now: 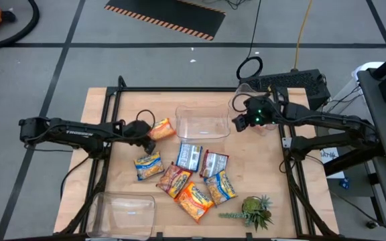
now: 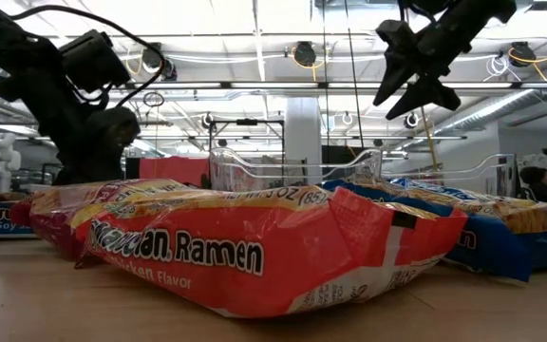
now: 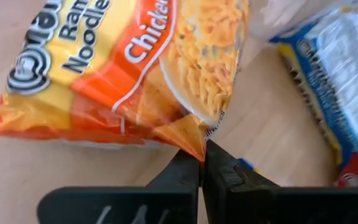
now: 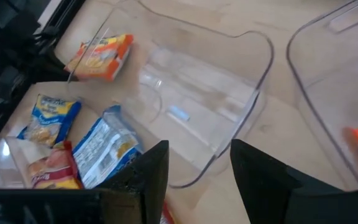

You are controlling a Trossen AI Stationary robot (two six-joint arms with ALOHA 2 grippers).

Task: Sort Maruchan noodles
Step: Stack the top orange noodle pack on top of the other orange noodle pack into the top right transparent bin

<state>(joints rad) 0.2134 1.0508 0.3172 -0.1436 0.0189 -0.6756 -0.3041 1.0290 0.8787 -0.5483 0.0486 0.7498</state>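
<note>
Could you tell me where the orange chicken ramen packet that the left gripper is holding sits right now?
In the high view, the orange packet lies left of the middle clear bin, apart from the pile, its corner pinched by the left gripper.

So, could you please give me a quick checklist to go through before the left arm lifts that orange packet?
1. Left gripper shut on the orange noodle packet: ok, fingers pinch a corner of the wrapper.
2. Grip deep enough to hold: cannot tell, only the corner tip is caught.
3. Packet clear of the other packets: ok in the high view, it lies apart from the blue packet.
4. Nearest clear bin free to receive: ok, it looks empty.
5. Right gripper out of the way: not ok, it hangs open by that bin's edge.
</note>
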